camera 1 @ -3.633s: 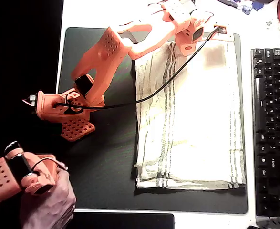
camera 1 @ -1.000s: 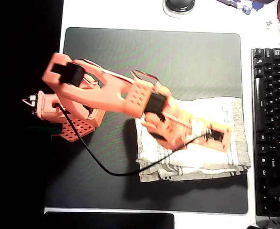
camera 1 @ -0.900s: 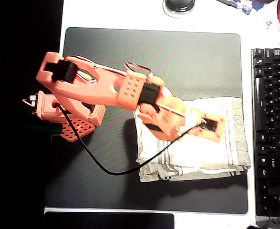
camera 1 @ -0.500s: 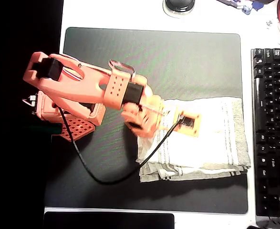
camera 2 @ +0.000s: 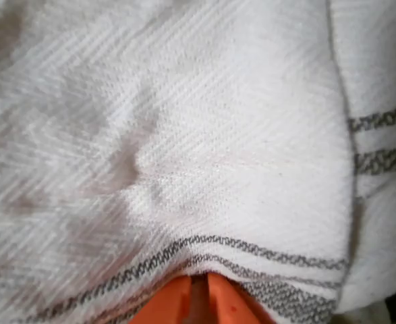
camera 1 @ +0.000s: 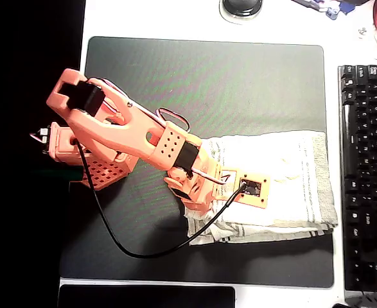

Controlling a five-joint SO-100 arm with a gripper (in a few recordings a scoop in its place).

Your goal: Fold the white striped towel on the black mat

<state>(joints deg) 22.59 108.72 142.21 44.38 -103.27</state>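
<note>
The gripper point(camera 2: 199, 297) sits low over the left end of the white striped towel point(camera 1: 284, 183); its orange tips seem pressed nearly together at the striped hem, though the wrist view cuts them off. The towel lies folded on the black mat point(camera 1: 239, 83), lower right. A keyboard point(camera 1: 367, 173) is cropped at the right edge.

White towel point(camera 1: 284, 186) — grey stripes; black mat point(camera 1: 239, 83); orange gripper point(camera 2: 199, 298).

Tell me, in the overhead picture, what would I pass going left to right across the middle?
Orange arm base → bare black mat → gripper at the towel's left edge → white striped towel → black keyboard.
</note>
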